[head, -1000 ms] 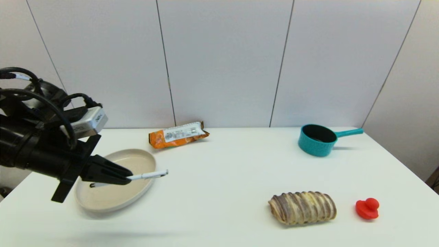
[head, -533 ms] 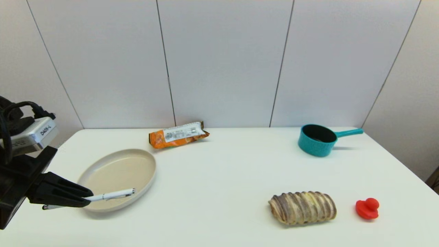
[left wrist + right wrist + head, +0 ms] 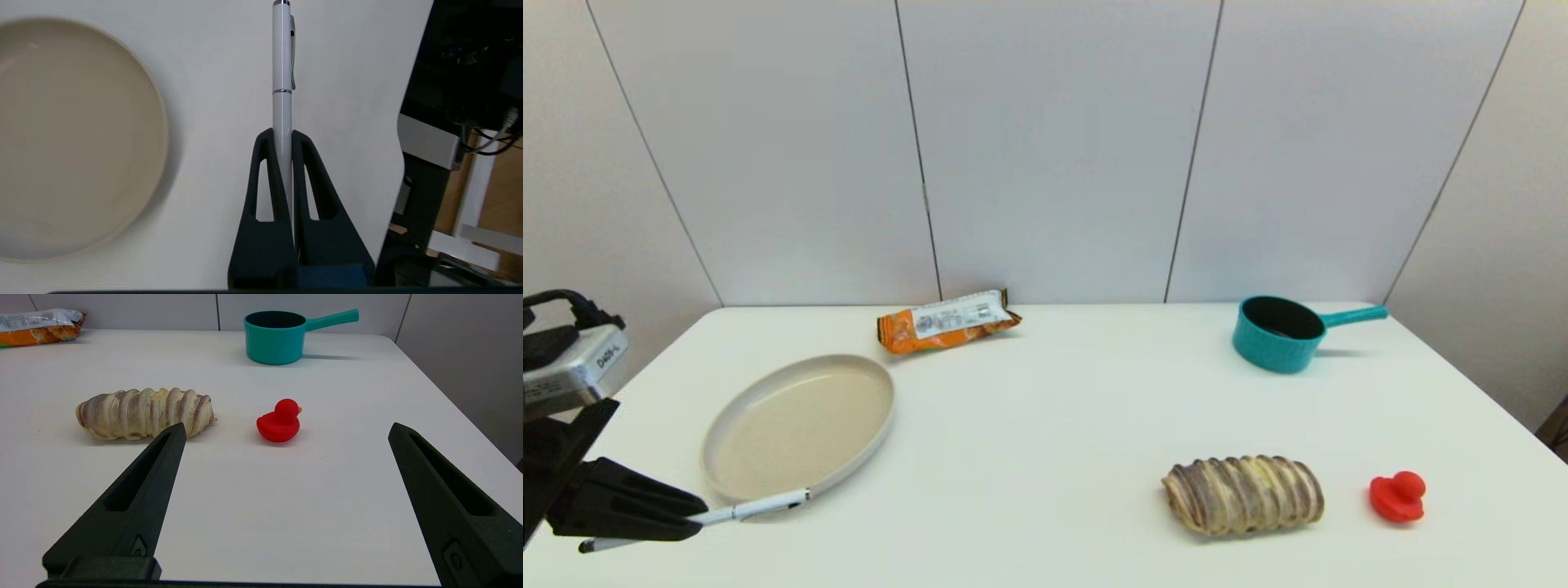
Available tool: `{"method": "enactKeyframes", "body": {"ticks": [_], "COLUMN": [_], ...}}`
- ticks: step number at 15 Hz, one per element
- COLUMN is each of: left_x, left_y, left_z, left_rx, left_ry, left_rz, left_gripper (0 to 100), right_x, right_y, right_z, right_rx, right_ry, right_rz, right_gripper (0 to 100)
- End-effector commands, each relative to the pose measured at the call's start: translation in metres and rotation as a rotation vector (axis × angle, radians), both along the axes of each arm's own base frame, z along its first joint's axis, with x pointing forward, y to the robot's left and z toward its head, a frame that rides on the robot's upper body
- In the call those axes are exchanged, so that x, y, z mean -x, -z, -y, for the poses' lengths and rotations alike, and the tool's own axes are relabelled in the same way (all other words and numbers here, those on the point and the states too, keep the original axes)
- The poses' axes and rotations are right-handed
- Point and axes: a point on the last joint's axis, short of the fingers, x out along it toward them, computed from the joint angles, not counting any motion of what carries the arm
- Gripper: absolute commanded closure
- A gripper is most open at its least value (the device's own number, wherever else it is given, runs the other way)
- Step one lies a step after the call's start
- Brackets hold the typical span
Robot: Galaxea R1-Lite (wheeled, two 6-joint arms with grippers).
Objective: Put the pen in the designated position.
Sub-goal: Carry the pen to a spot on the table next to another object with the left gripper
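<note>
- Pen (image 3: 282, 73) — light, stiff, slick; likely to swivel if pinched off-centre.
- Left tool (image 3: 282, 141) clamped on barrel, mid-length.
- Right tool (image 3: 286, 433) parked, spread wide.

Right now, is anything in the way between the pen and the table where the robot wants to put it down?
Nothing visible is. The left gripper holds the pen over bare white table near the front left corner. The beige plate sits just beside it, farther back, not underneath. The right gripper waits open, far off.
</note>
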Motion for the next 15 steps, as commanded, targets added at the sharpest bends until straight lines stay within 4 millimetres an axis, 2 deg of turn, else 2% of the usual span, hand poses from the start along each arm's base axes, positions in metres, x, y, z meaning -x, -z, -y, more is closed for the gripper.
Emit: {"method": "enactKeyframes", "body": {"ticks": [1, 3, 7, 15], "left_x": [0.015, 0.016, 0.005, -0.036], "left_y": [0.02, 0.027, 0.037, 0.063], "left_z": [0.002, 0.002, -0.002, -0.014], "left_rx": [-0.014, -0.035, -0.056, -0.081], "left_ry": [0.0, 0.001, 0.004, -0.036], "left_rz": [-0.106, -0.15, -0.208, -0.164], "left_gripper": [100, 100, 100, 100], "right_x": [0.0, 0.0, 0.0, 0.0], "right_y": [0.0, 0.0, 0.0, 0.0], "right_z": [0.0, 0.0, 0.0, 0.0], "right_rx": [0.0, 0.0, 0.0, 0.0], "right_ry": [0.0, 0.001, 0.0, 0.001], "right_rz": [0.002, 0.002, 0.0, 0.002], "right_gripper": [0, 0, 0, 0]}}
